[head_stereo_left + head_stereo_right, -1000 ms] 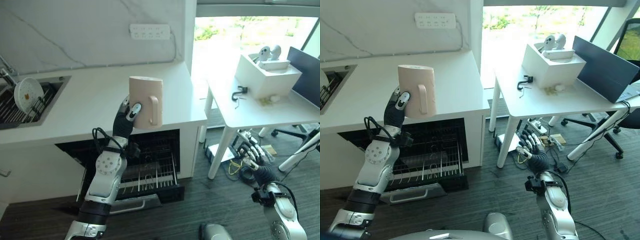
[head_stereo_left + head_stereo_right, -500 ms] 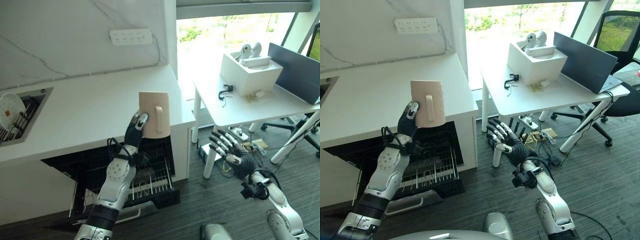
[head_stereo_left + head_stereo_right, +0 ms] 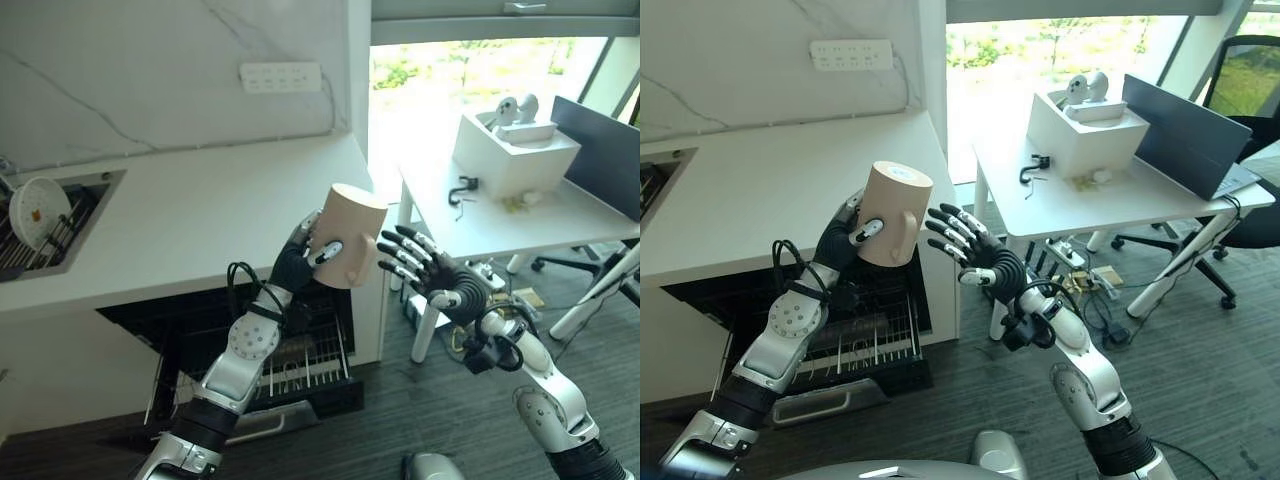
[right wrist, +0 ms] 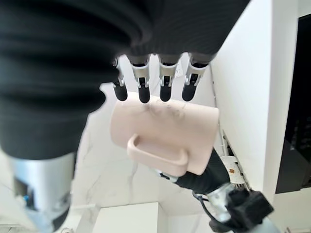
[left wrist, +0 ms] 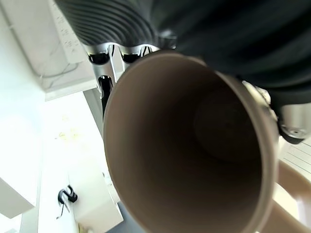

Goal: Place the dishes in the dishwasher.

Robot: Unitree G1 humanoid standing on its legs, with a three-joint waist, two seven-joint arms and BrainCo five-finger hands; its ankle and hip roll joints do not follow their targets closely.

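Note:
A beige mug (image 3: 352, 238) hangs in the air in front of the counter's edge, tilted with its base up. My left hand (image 3: 303, 262) is shut on it, fingers and thumb round its body. The left wrist view looks straight into the mug's hollow inside (image 5: 194, 145). My right hand (image 3: 442, 281) is open beside the mug, fingers spread, the tips close to its side. In the right wrist view the mug (image 4: 165, 127) shows its handle just past my right hand's fingers (image 4: 141, 83). Below, the dishwasher stands open with its wire rack (image 3: 300, 362) pulled out.
The white counter (image 3: 190, 225) runs left to a sink holding a white plate (image 3: 35, 205) in a rack. A white table (image 3: 520, 222) with a white box (image 3: 515, 150) stands to the right, with a dark screen (image 3: 1180, 125) and an office chair (image 3: 1245, 80) beyond.
The left hand has moved the mug sideways and tipped it to the right. The right hand has risen to beside the mug. The camera has shifted too.

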